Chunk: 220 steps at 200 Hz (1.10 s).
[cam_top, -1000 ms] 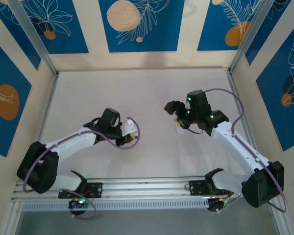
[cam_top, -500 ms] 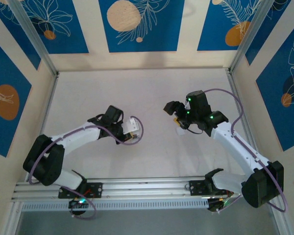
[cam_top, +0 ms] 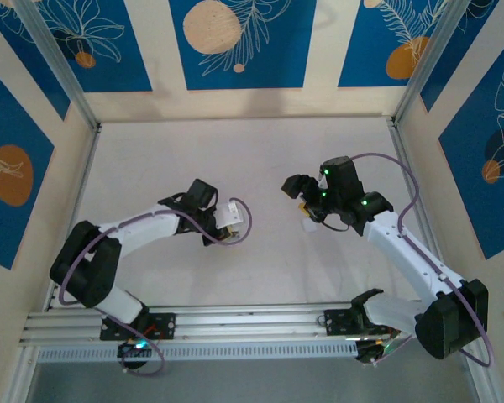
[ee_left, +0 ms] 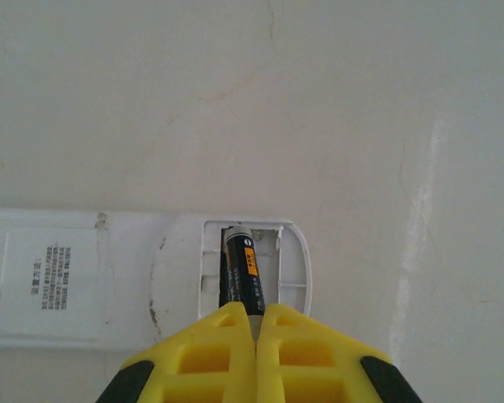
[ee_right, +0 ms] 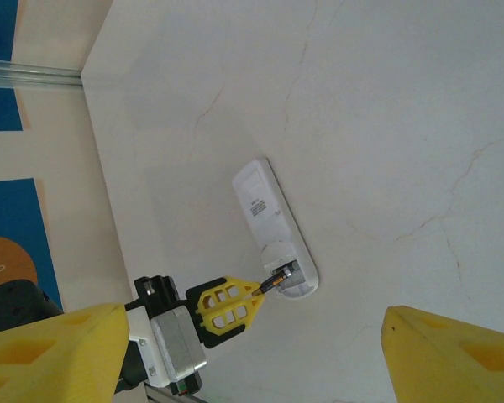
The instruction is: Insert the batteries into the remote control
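Note:
The remote control (ee_left: 59, 281) lies face down on the table, white, its battery bay (ee_left: 273, 260) open at the rounded end. My left gripper (ee_left: 256, 323) is shut on a black battery (ee_left: 242, 273) with an orange label. The battery slants into the left slot, its pale tip at the bay's far wall. From the right wrist view I see the remote control (ee_right: 267, 210), the battery (ee_right: 277, 278) and the left gripper (ee_right: 254, 295) from a distance. My right gripper (ee_right: 252, 336) hangs open above the table with nothing in it. From above, the left gripper (cam_top: 223, 222) meets the remote control (cam_top: 230, 210), and the right gripper (cam_top: 301, 201) is apart to the right.
Pale table (cam_top: 260, 151) with blue-patterned walls on three sides and an aluminium rail (cam_top: 252, 323) along the near edge. A purple cable (cam_top: 239, 231) loops by the left wrist. Open table lies behind and between the arms.
My left arm has shifted a little right and away, carrying the battery to the remote's bay. The right arm has stayed put.

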Available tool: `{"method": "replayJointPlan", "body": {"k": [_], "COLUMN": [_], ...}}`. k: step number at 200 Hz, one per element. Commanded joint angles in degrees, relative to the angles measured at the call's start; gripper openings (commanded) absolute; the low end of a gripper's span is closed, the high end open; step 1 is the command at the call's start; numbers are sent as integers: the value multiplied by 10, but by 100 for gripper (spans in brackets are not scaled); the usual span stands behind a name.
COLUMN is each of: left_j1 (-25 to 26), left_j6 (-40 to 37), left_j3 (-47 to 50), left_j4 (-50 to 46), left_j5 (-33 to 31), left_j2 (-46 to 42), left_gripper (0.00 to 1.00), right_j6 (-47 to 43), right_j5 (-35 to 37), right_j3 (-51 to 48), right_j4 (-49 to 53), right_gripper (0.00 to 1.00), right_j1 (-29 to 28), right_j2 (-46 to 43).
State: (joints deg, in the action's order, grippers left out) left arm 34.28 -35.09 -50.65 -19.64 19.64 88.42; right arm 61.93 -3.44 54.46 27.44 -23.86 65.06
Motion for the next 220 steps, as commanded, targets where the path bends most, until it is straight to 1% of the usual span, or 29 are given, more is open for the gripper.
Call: {"method": "replayJointPlan", "body": {"k": [1,18,77,157,166,179,196,220], "left_j1": [10,14,17,18,18,19,21,21], "left_j6": [-10,-11,-7,-6,-7,-8,-8,-3], "left_j3": [-20,-26,-13,-29,-32,-34,-32,-22], "left_j4": [-37,-52,-38,-32,-35,-39,-38,-24], "left_j5": [-4,-15,-25,-35,-34,-35,-42,-47], "left_j2": [19,29,26,41,44,47,49,34], "left_gripper": [0,0,0,0,6,10,20,30], "right_j6": [-11,-12,-10,-12,-13,-14,-15,-14], "right_j5": [-7,-4,-5,-5,-6,-6,-6,-5], "right_j3": [-5,-6,-9,-6,-7,-7,-8,-8], "right_j4": [8,14,16,18,20,23,25,27], "right_gripper": [79,79,80,79,79,79,79,80], "right_j1": [3,5,7,7,7,8,9,9], "right_j2": [-15,-20,-26,-27,-28,-29,-32,-34]}}
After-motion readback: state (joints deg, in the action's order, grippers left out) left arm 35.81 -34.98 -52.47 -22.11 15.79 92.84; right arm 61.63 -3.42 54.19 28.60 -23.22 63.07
